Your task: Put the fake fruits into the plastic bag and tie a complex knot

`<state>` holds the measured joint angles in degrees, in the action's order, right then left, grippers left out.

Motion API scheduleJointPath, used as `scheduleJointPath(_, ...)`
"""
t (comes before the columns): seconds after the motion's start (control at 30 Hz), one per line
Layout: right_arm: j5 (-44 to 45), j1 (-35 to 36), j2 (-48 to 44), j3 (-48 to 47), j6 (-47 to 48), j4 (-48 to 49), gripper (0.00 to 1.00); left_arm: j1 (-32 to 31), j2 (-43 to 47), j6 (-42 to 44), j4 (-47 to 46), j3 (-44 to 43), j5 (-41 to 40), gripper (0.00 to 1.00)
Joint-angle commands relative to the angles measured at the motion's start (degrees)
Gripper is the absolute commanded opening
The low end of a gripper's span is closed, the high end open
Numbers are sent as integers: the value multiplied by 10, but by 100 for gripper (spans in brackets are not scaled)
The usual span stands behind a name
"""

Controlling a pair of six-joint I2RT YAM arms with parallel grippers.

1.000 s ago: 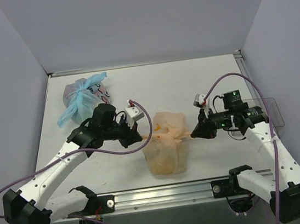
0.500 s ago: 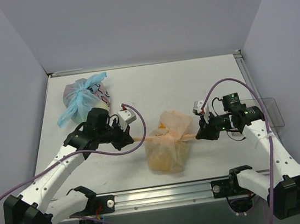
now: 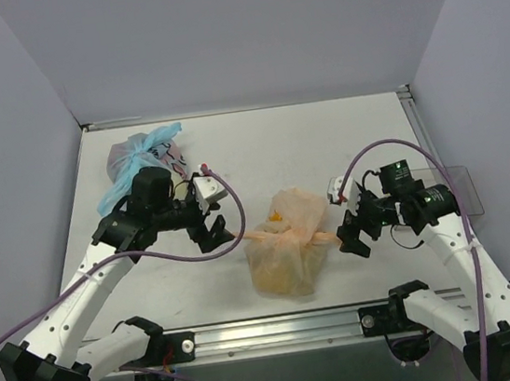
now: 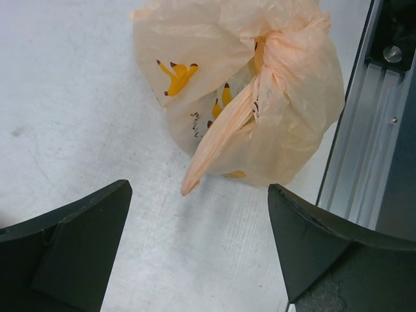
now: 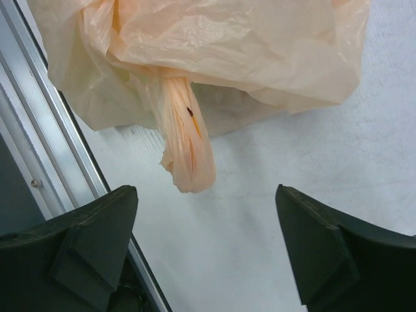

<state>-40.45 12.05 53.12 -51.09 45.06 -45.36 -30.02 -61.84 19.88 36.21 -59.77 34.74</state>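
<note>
The peach-orange plastic bag (image 3: 285, 252) sits tied near the table's front middle. Its knot (image 3: 292, 230) is bunched on top, with one twisted tail (image 4: 218, 133) lying toward the left arm and a short tail (image 5: 189, 153) toward the right arm. The fake fruits are hidden inside the bag; only banana prints (image 4: 177, 73) show on its skin. My left gripper (image 3: 215, 231) is open just left of the bag, with nothing between its fingers (image 4: 78, 250). On the other side my right gripper (image 3: 349, 235) is open too, its fingers (image 5: 325, 250) apart from the tail.
A clear bag with light-blue tied handles (image 3: 143, 160) lies at the back left, behind the left arm. The aluminium rail (image 3: 282, 324) runs along the near edge, close to the bag (image 4: 364, 130). A clear plastic box stands at the right edge.
Both grippers were shut on the bag's tails, pulling them apart; now both have opened, let go and drawn back a little. The tails have dropped slack.
</note>
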Motion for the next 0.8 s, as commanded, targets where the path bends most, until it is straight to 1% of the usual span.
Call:
scheduleJointPath(0.0,53,33,-3,-12,7,-24,95,-6,16,81,11,-27,26,97)
scheduleJointPath(0.03,66,40,-5,-9,8,-21,100,-10,17,94,14,-28,22,97)
scheduleJointPath(0.07,72,52,-5,-6,6,-17,100,-14,17,110,14,-22,10,98)
scheduleJointPath(0.1,77,60,-4,-6,0,-7,100,-21,18,130,16,-18,8,98)
scheduleJointPath(0.13,84,73,-1,-5,-7,1,100,-28,16,178,25,-15,4,97)
scheduleJointPath(0.17,94,80,2,-5,-10,8,100,-35,14,204,31,-12,-2,98)
scheduleJointPath(0.2,100,85,7,-6,-12,18,100,-62,5,251,34,-4,-22,98)
scheduleJointPath(0.3,118,102,26,-4,-19,41,98,-100,-17,307,35,16,-60,96)
scheduleJointPath(0.33,119,104,36,-4,-23,46,97,-113,-22,343,33,23,-58,93)
scheduleJointPath(0.37,122,113,40,-3,-26,49,95,-115,-28,359,28,31,-55,93)
scheduleJointPath(0.43,134,123,51,3,-29,61,91,-123,-41,377,-9,56,-61,92)
scheduleJointPath(0.57,160,144,57,26,-38,88,86,-131,-76,394,-82,78,-94,88)
scheduleJointPath(0.67,170,151,67,37,-50,106,79,-137,-102,394,-137,86,-105,86)
scheduleJointPath(0.7,172,151,69,40,-59,114,74,-140,-112,400,-148,90,-110,84)
scheduleJointPath(0.73,173,153,73,42,-62,118,72,-145,-118,404,-170,93,-116,83)
scheduleJointPath(0.77,176,154,74,49,-66,123,70,-151,-122,410,-179,103,-134,82)
